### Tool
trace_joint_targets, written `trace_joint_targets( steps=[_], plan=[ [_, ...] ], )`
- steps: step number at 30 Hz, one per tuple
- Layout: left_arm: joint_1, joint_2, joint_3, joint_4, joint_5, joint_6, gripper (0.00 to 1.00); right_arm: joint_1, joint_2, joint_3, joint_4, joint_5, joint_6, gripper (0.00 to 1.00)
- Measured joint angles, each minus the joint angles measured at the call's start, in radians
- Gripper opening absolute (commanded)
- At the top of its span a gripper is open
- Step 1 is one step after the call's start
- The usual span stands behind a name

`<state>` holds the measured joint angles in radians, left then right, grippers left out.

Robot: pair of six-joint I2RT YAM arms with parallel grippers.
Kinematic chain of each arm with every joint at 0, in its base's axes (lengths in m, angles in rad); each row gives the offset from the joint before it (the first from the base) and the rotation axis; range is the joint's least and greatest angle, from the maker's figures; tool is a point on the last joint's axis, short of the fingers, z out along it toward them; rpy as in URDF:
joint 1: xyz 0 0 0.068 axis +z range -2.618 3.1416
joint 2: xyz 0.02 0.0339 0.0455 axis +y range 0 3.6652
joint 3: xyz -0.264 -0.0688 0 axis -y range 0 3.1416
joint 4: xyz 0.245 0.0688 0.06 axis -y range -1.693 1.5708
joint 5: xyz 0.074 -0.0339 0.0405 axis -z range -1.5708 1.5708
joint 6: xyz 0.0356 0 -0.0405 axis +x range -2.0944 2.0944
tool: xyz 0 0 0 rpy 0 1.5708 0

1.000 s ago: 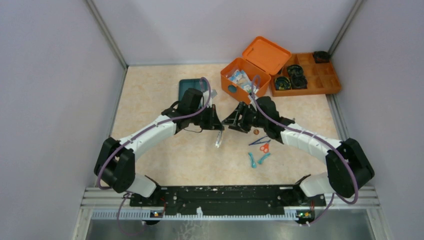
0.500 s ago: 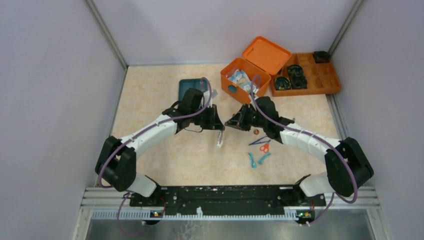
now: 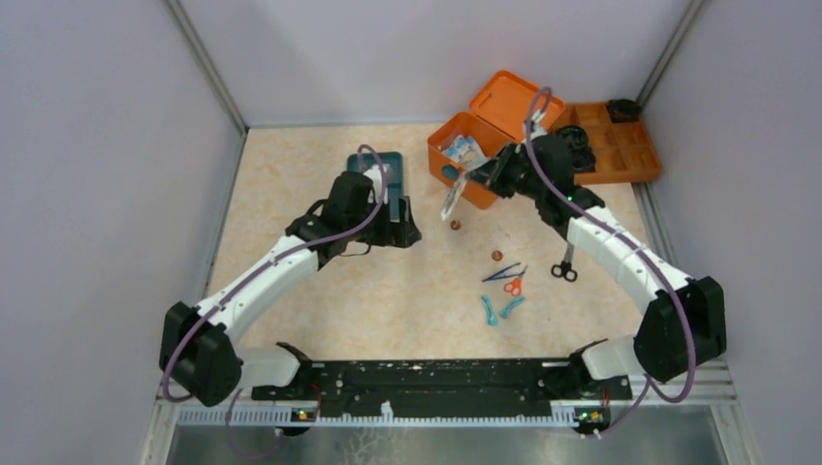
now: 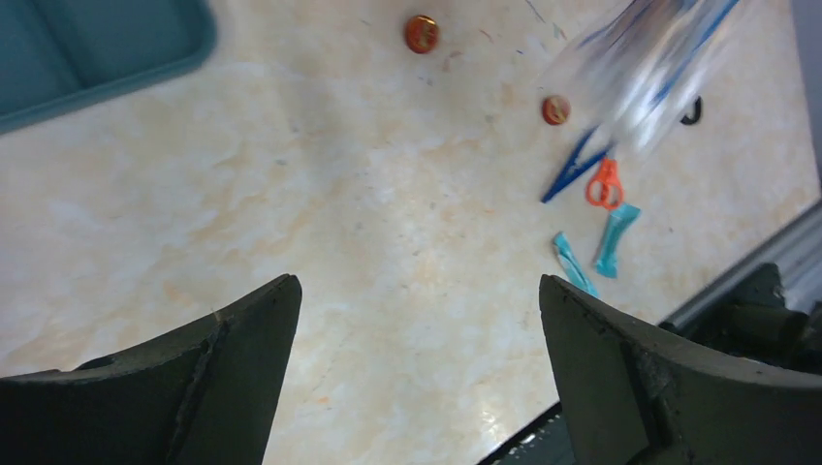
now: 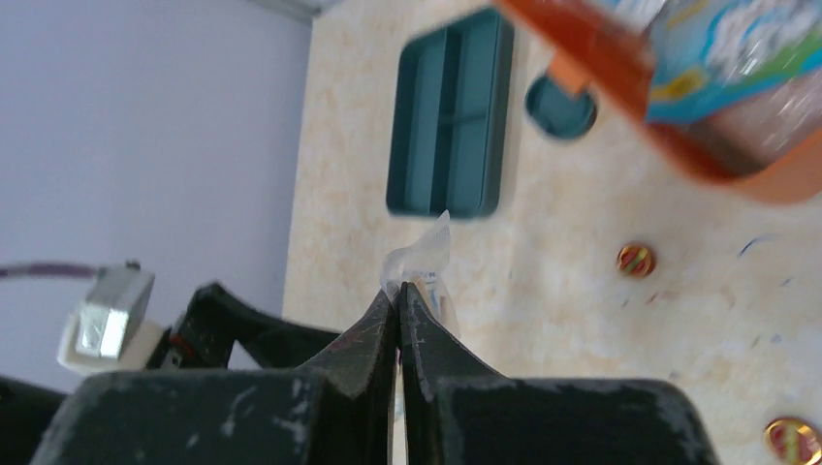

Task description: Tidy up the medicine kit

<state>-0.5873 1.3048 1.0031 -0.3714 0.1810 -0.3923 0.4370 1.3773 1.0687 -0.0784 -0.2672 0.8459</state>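
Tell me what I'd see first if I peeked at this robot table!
The bright orange medicine kit stands at the back with its lid open. Close by it, the right gripper pinches a clear plastic packet. The left gripper hangs open over the table, near the teal tray.

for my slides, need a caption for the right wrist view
Right gripper pinches a clear packet near the open medicine kit, teal tray beyond.
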Motion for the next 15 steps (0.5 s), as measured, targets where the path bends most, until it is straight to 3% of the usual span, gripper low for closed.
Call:
trace_joint_targets(
  steps=[6,12,15],
  plan=[
    [0.043,-0.082,-0.037,-0.046,-0.122,0.043,0.99,-0.142,0.045,0.192,-0.046,0.056,-0.077,0.00],
    [0.045,-0.100,-0.108,-0.064,-0.136,0.042,0.99,-0.180,0.219,0.366,-0.063,0.137,-0.172,0.00],
    [0.045,-0.111,-0.136,-0.066,-0.135,0.029,0.99,-0.189,0.316,0.422,-0.093,0.150,-0.202,0.14]
  ],
)
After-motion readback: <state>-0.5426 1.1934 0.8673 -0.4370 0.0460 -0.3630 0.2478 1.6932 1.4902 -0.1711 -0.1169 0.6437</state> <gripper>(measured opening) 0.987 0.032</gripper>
